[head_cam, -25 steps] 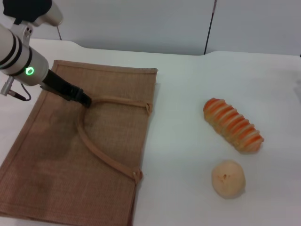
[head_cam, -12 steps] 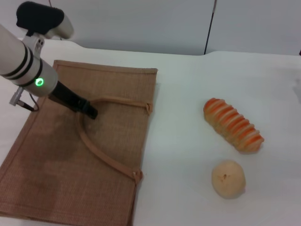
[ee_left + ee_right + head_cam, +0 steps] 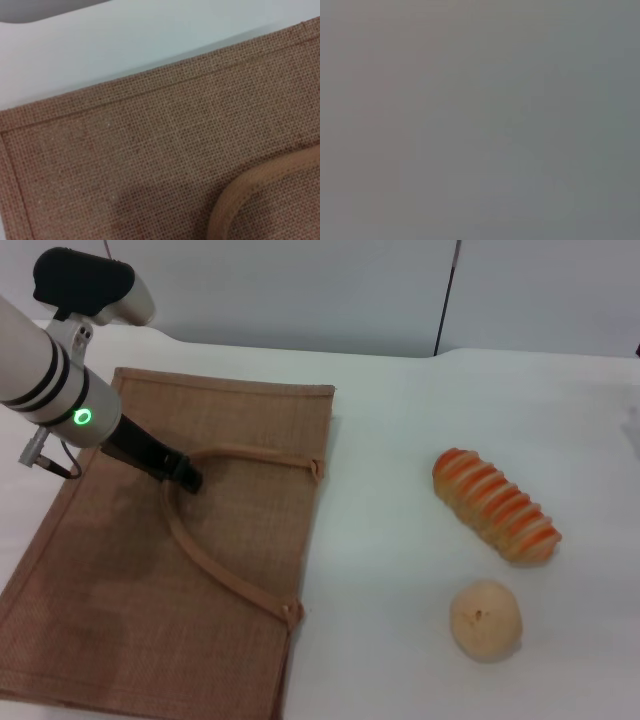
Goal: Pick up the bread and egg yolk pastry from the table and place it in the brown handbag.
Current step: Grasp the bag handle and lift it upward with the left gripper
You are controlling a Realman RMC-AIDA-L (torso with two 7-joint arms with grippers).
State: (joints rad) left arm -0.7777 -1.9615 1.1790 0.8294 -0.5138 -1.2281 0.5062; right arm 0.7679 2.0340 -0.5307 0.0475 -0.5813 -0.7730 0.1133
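We have our left gripper [image 3: 186, 476] down on the brown handbag [image 3: 120, 580], its tip at the bend of the upper loop handle [image 3: 225, 575]. Whether it pinches the strap or merely rests on it, we cannot tell. The bag lies flat on the white table [image 3: 400, 420], mouth towards the food. The bread [image 3: 495, 505] sits well apart to the right, and the egg yolk pastry [image 3: 485, 618] lies near it, closer to us; neither is touched. Our right gripper is out of sight, and its wrist camera shows only a blank grey field.

We judge the step in hand to be taking the handle so as to open the bag. To do this well, we should close squarely across the strap at its bend, then lift gently, so the top panel rises and a mouth forms, rather than dragging the whole bag along the table.

Compared with a second ago, our left arm has come down and forward along the handle; in the last half second it has drawn very slightly back. The bag, bread and pastry have not moved.
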